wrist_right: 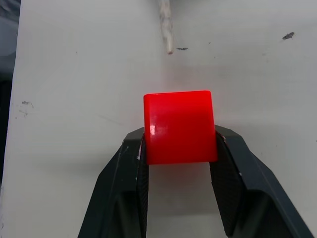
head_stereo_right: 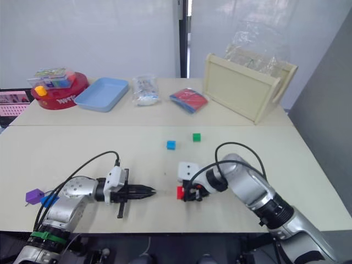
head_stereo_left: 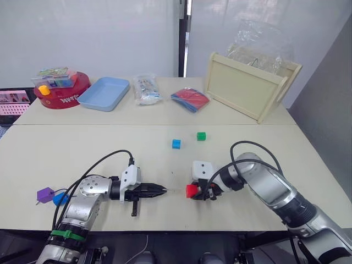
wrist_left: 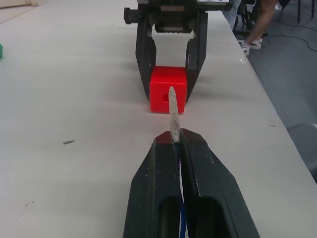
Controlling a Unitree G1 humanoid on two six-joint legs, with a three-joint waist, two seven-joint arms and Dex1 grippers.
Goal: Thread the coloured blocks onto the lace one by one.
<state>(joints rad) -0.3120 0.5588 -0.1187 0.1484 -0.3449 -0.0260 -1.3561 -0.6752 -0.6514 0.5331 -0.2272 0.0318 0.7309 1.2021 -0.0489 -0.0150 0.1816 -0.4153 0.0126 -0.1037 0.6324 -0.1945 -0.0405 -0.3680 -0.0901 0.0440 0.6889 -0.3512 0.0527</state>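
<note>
On the big pale worktop point(head_stereo_left: 66, 143), the right gripper point(head_stereo_left: 201, 191) squeezes the red block point(head_stereo_left: 191, 191) near the front edge, at about 6 o'clock. The left gripper point(head_stereo_left: 157, 190) is clenched on the lace point(wrist_left: 173, 111), its pale tip pointing at the block from 9 o'clock, close but not touching. To do this well, aim the tip straight at the little hole point(wrist_left: 163, 96) and push slowly.
</note>
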